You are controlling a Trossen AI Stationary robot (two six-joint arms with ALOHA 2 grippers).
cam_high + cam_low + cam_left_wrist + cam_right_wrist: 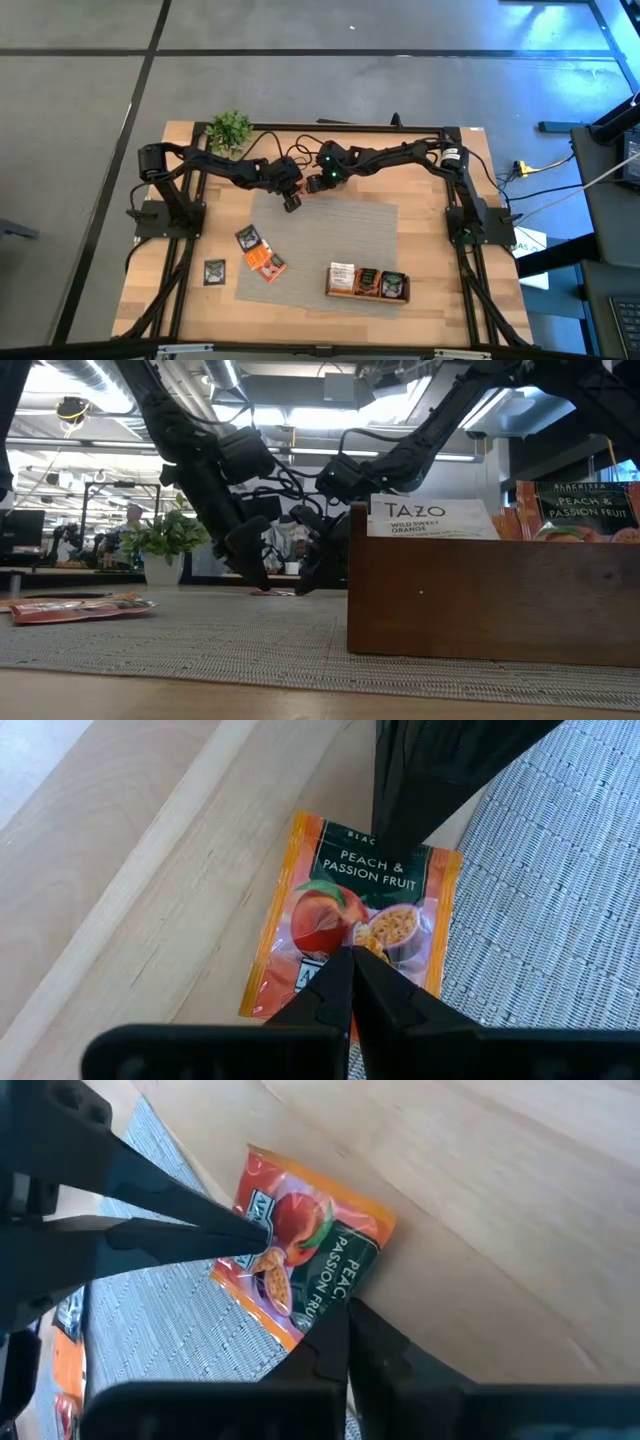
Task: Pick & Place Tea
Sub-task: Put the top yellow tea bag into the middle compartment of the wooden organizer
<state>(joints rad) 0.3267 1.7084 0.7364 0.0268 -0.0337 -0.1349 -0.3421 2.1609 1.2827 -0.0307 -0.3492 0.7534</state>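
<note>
The left gripper (292,203), fingers pressed together, presses its tips on the peach and passion fruit sachet (352,925) at the mat's (340,235) far edge, probably pinning it. The right gripper (312,186) closes thin on the sachet's edge, likely to lift it. Other sachets (258,252) lie near left; the tray (366,294), near right, already holds some.

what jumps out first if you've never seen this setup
Both tools meet over one orange peach and passion fruit sachet at the mat's far edge: the left tool shut with its tip on it, the right tool shut at its edge. Nearer, a wooden tray already holds sachets.
</note>
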